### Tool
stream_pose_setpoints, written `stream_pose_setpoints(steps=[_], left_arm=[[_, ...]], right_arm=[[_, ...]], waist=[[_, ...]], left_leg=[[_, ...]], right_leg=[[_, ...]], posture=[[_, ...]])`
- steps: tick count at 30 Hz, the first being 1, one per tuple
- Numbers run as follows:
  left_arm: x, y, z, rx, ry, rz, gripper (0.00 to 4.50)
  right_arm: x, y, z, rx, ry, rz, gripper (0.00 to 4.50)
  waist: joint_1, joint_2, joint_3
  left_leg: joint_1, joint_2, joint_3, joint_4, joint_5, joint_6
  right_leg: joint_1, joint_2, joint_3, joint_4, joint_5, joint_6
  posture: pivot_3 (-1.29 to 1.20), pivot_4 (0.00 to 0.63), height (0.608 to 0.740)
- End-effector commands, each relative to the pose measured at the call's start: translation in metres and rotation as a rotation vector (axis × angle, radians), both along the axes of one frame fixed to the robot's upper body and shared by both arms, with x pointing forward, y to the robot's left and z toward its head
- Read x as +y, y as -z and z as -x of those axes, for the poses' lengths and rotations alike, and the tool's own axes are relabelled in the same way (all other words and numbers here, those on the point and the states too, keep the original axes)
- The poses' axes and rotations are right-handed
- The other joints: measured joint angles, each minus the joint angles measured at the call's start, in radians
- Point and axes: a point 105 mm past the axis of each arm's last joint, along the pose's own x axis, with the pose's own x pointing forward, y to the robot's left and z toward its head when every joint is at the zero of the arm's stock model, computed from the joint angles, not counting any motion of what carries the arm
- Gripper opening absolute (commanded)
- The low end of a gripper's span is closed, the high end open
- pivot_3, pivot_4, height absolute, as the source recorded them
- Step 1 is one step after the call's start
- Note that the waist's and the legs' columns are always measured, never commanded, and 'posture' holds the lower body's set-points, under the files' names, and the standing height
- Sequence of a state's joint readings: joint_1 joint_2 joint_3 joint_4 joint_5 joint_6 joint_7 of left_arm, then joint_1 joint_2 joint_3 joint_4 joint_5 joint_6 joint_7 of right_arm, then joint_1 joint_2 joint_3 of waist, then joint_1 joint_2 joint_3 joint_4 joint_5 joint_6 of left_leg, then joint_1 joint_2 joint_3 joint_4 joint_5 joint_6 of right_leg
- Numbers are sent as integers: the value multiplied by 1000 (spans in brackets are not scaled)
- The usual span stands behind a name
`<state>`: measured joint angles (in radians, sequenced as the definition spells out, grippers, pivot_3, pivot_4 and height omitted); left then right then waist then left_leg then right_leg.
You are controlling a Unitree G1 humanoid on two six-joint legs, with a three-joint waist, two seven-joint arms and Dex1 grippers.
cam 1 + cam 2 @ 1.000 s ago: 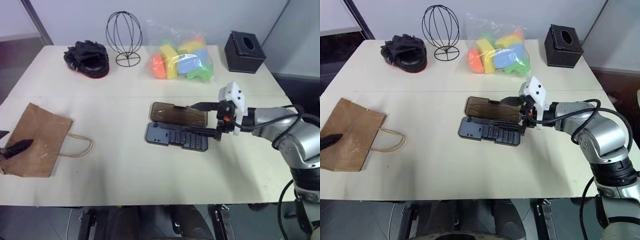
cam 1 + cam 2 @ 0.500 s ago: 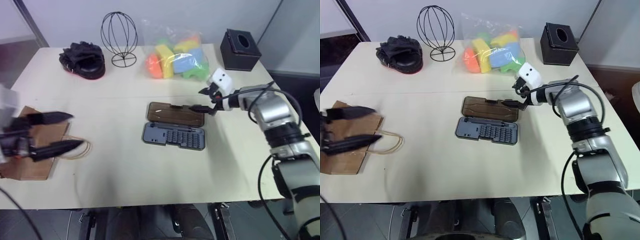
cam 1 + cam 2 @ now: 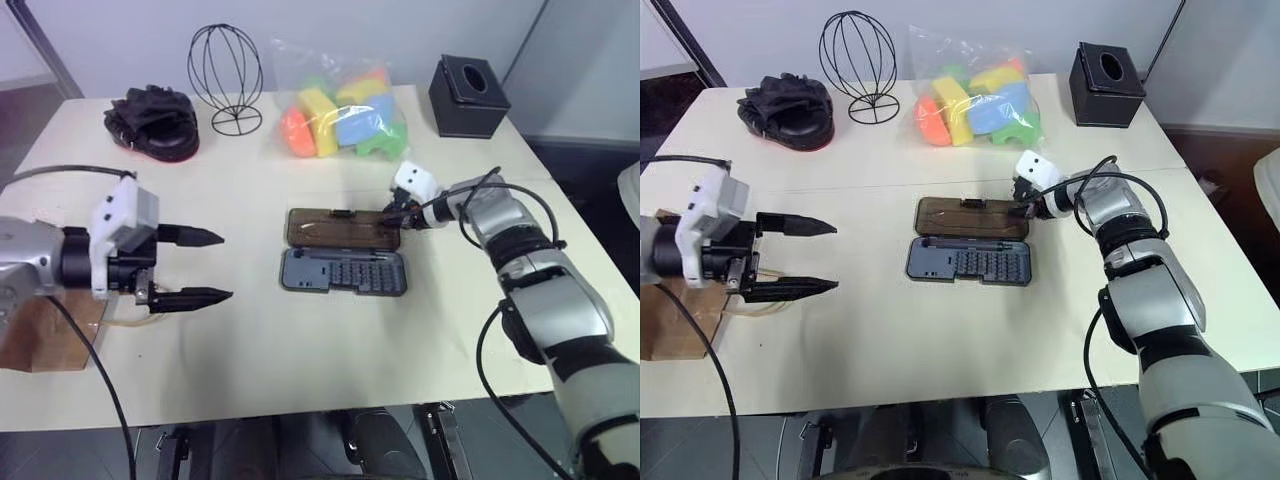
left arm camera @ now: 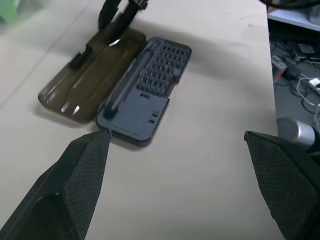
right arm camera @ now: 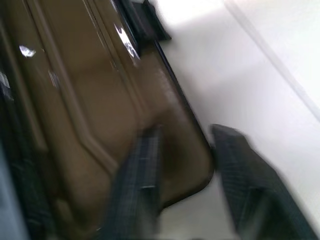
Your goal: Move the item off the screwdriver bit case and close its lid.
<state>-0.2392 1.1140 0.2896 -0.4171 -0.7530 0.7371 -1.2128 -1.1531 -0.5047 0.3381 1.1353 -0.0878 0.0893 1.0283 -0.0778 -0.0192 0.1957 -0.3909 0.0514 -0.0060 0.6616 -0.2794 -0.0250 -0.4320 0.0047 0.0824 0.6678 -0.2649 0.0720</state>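
Your screwdriver bit case [image 3: 344, 271] lies open in the middle of the surface [image 3: 330, 350], its smoky brown lid [image 3: 342, 226] folded flat on the far side of the tray. The right gripper [image 5: 182, 165] sits at the lid's right end: one finger [image 5: 137, 175] lies over the lid, the other [image 5: 240, 170] just off its corner above the surface, so the jaws stand partly apart astride that edge, not clamped. The left gripper [image 3: 200, 266] hovers well to the left of the case, pointing toward it, jaws wide apart and holding nothing. The brown paper bag [image 3: 40, 335] lies at the near left edge, well clear of the case. Along the far side you have black gloves [image 3: 152, 118], a wire head form [image 3: 226, 75], a bag of coloured sponges [image 3: 340, 113] and a black tissue box [image 3: 468, 96].
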Motion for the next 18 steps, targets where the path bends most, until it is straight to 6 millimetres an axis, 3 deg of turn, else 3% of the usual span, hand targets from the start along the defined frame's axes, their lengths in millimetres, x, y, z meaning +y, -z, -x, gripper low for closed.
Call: stream_pose_setpoints(steps=[1, 3, 6, 15, 18], left_arm=[[0, -7, 0, -47, 0, -6, 4500], [0, -7, -1, -48, -2, -6, 4500], [1, -7, -3, -50, -5, -6, 4500], [2, -5, -5, -49, -12, -10, 4500], [3, 0, -5, -28, -9, -19, 4500]], right_arm=[[1, 3, 0, 1, -18, 25, 1658], [3, 4, 0, -5, -28, 30, 1198], [6, 7, 1, -10, -49, 52, 36], [13, 14, 3, -16, -87, 86, 36], [25, 12, 7, -83, -208, 115, 36]], waist=[[1, 0, 0], [-1, 0, 0], [-2, -1, -1], [-25, -2, -1], [-25, -2, -1]], left_leg=[[0, 0, 0, 0, 0, 0], [0, 0, 0, 0, 0, 0], [0, 0, 0, 0, 0, 0], [2, 0, -2, 0, 0, 0], [2, 0, -2, 0, 0, 0]], right_leg=[[0, 0, 0, 0, 0, 0], [0, 0, 0, 0, 0, 0], [0, 0, 0, 0, 0, 0], [1, 1, 0, 2, 0, 0], [2, 1, 0, 2, 0, 0]], posture=[[0, 150, 737], [0, 150, 737], [0, 150, 737], [0, 150, 737], [0, 150, 737]])
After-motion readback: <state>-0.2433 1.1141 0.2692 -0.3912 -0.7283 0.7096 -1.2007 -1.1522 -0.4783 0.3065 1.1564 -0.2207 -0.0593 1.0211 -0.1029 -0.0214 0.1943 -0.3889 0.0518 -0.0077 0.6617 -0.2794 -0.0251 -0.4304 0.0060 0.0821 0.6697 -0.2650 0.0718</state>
